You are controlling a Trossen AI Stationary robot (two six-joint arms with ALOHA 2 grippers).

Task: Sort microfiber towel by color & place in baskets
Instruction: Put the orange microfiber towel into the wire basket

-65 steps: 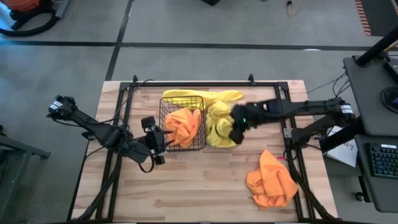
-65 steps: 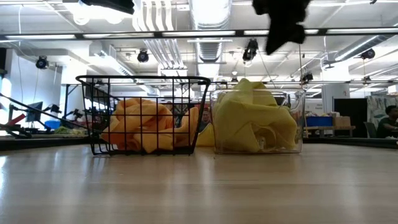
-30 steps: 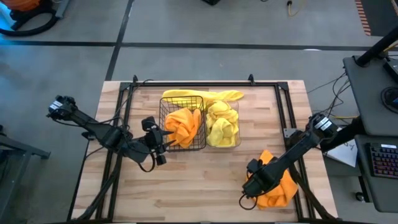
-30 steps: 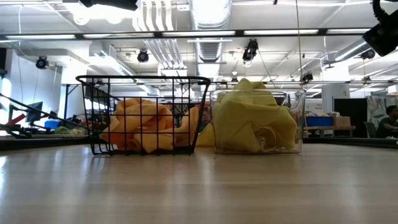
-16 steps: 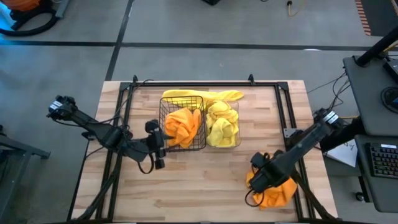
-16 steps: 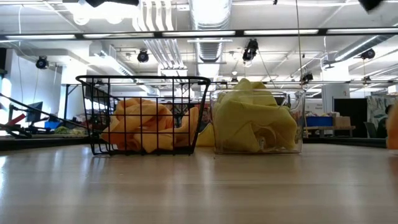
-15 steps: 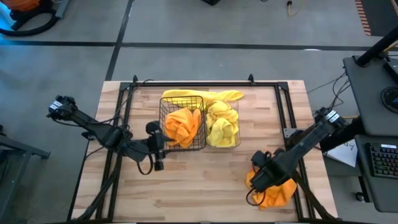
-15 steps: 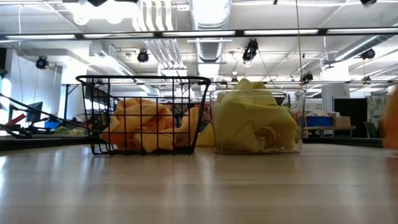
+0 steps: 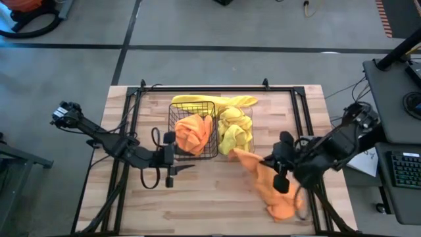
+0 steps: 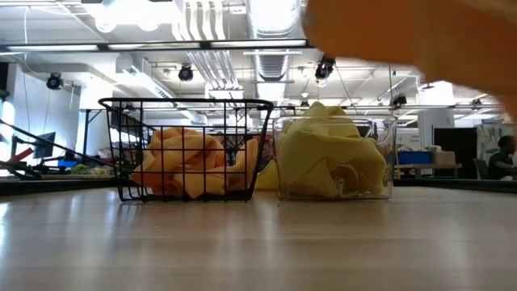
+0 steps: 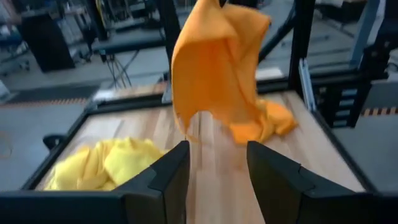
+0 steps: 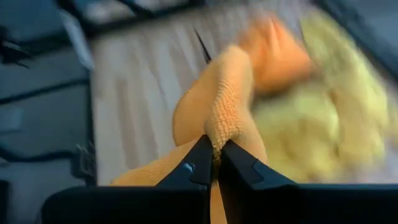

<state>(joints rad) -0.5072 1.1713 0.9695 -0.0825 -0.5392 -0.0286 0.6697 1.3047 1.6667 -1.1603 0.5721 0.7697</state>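
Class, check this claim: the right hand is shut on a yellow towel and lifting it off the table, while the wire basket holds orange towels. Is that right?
Not quite. The towel pinched in the right hand is orange, not yellow, as the right wrist view shows. The rest holds: it hangs lifted off the table, and the wire basket holds orange towels.

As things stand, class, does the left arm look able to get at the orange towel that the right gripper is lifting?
Probably yes. The left gripper, open, points across bare table at the orange towel hanging from the right gripper, with nothing between them, though the reach looks long.
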